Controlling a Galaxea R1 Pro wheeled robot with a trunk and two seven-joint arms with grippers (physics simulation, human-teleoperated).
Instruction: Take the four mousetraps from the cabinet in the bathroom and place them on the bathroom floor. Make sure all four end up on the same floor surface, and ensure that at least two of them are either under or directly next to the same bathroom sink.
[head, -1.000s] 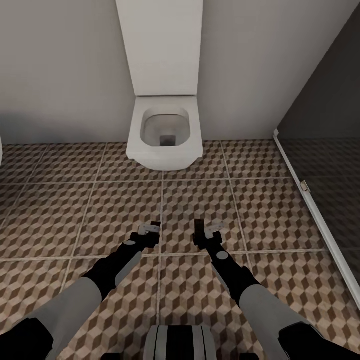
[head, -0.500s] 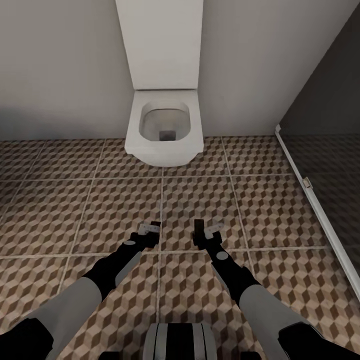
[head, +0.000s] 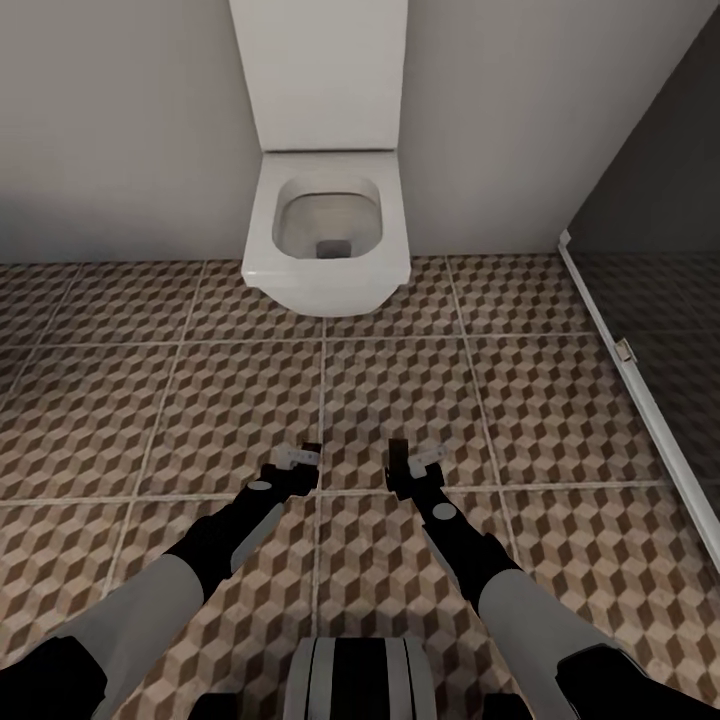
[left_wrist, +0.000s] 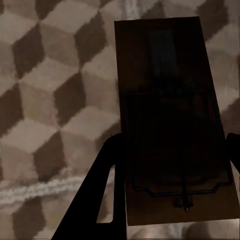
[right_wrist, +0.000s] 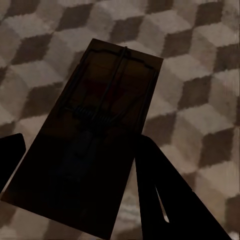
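Left gripper (head: 300, 462) is clenched on a mousetrap (left_wrist: 172, 125), the board lying between its jaws. Right gripper (head: 412, 462) grasps a second mousetrap (right_wrist: 92, 135) the same way. Both hang above the patterned floor (head: 130, 400), the white toilet (head: 325, 235) well ahead of them.

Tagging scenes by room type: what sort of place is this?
A bathroom: a white wall-hung toilet with its cistern panel, cube-patterned floor tiles, and what looks like a dark glass shower screen on the right.
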